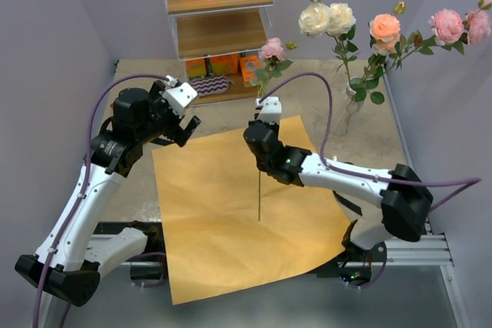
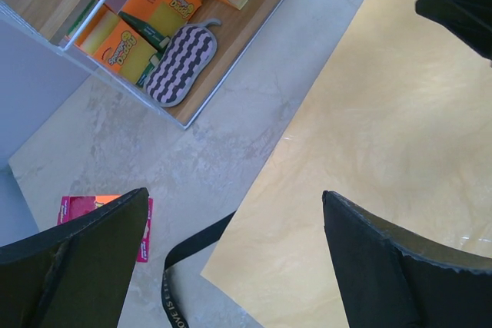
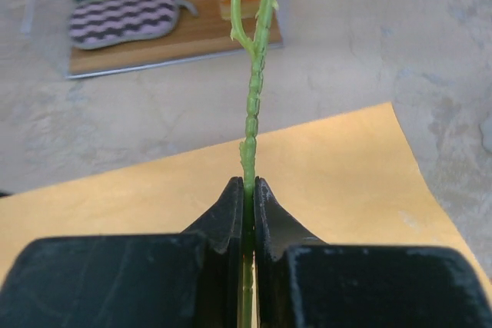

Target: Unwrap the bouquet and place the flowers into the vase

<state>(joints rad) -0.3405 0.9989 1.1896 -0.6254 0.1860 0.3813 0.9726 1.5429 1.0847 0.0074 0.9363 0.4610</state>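
The orange paper sheet (image 1: 231,213) of the bouquet lies flat and unfolded on the table. My right gripper (image 1: 265,113) is shut on the green stem (image 3: 254,90) of one pink rose (image 1: 271,49). It holds the rose above the paper's far edge, the stem hanging down over the sheet. At the back right stands the clear vase (image 1: 350,113) with several cream, peach and pink flowers (image 1: 384,28) in it. My left gripper (image 2: 234,199) hangs open and empty over the paper's far left corner (image 2: 231,266). The thin black ribbon (image 2: 173,266) lies beside that corner.
A shelf unit (image 1: 219,32) with orange sponge packs and a striped scrubber (image 2: 181,55) stands at the back centre. A small red packet (image 2: 77,209) lies on the table left of the paper. Grey walls close in both sides.
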